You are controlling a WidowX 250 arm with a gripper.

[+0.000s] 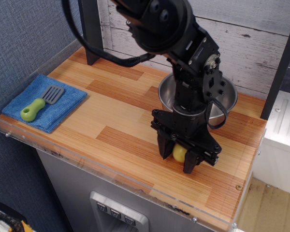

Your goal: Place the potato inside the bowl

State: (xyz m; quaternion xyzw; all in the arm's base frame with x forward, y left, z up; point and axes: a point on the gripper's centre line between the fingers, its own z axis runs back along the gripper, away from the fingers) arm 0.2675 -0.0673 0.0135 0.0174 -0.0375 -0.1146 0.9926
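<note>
The pale yellow-green potato point(180, 152) lies on the wooden tabletop point(116, 121) near the front right, a short way in front of the bowl. My black gripper point(178, 158) is lowered over it, one finger on each side, pressed against it and hiding most of it. The potato still rests at table level. The shiny steel bowl point(225, 98) stands behind the gripper at the back right. The arm hides its middle, and what shows of its inside is empty.
A blue cloth point(63, 108) at the left edge carries a grey spatula with a lime-green handle point(33, 109). A clear plastic lip point(87, 159) runs along the front edge. Black posts stand at the back left point(90, 29) and the far right point(280, 63).
</note>
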